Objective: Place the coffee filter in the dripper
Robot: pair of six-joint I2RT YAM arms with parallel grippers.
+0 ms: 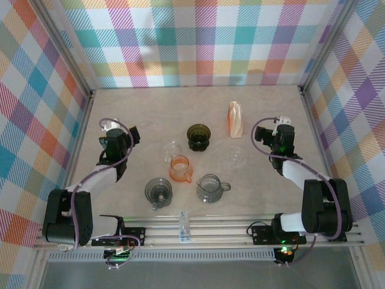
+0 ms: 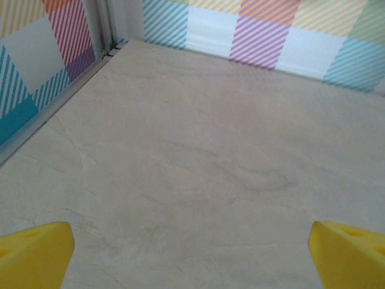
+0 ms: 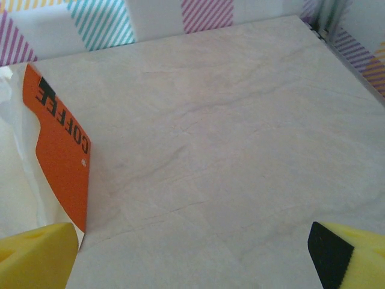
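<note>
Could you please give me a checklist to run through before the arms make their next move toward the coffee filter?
1. Jaws of right end effector open: ok, wide apart.
2. Jaws of left end effector open, nothing held: ok, over bare table.
3. The filter pack centred for the right end effector: not ok, it sits at the left edge of the wrist view.
4. Path from right end effector to filter pack free: ok in the top view.
5. Which dripper is meant: cannot tell; dark dripper and grey dripper both stand mid-table.
</note>
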